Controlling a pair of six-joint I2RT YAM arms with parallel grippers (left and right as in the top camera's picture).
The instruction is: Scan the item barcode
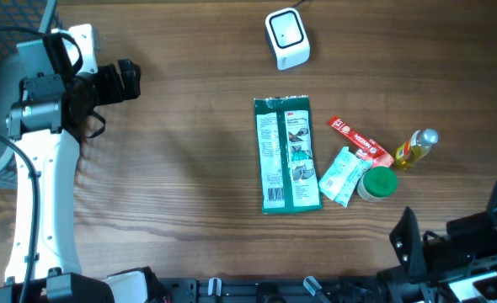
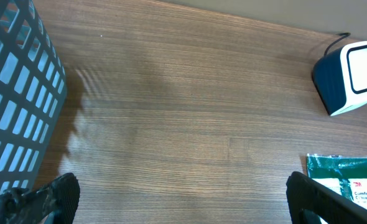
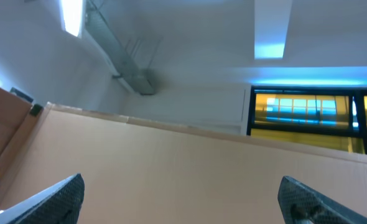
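Note:
A long green 3M package (image 1: 287,154) lies flat in the middle of the wooden table, its corner also in the left wrist view (image 2: 342,177). The white barcode scanner (image 1: 286,38) stands behind it, dark-sided in the left wrist view (image 2: 350,78). My left gripper (image 1: 129,82) is open at the far left, well away from both, with only bare wood between its fingers (image 2: 182,194). My right gripper (image 1: 452,220) is open at the front right corner. Its camera points up, with nothing between the fingers (image 3: 180,194).
Right of the package lie a red sachet (image 1: 360,140), a small white-green packet (image 1: 343,175), a green-lidded jar (image 1: 377,183) and a small yellow bottle (image 1: 417,148). A dark mesh basket (image 2: 15,93) stands at the far left beside my left arm.

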